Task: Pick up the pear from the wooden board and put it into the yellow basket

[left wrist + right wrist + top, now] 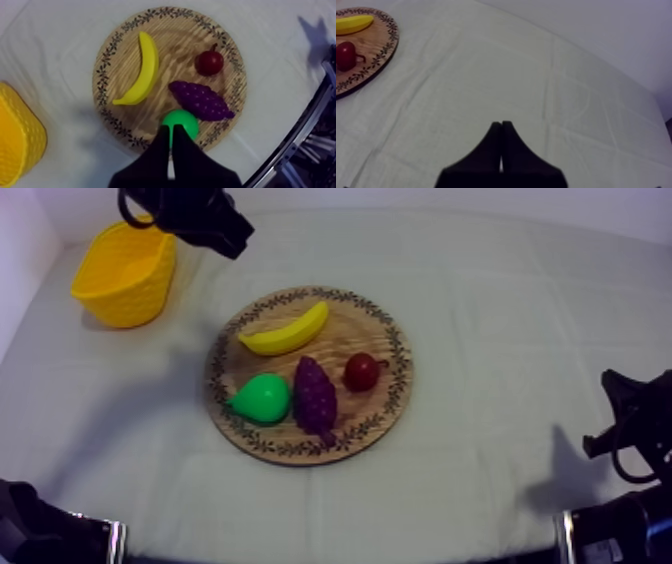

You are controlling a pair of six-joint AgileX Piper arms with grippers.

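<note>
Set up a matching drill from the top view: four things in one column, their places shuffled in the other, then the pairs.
Things:
1. banana
2. pear
3. small red fruit
4. yellow basket

Places:
A. on the cloth, off the wooden board
B. on the board, left of the grapes
C. on the board, right of the grapes
D. on the board's far side, beyond the grapes

Pairs: 1-D, 2-B, 3-C, 4-A

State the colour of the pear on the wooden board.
The pear is bright green; the top view shows it best.
</note>
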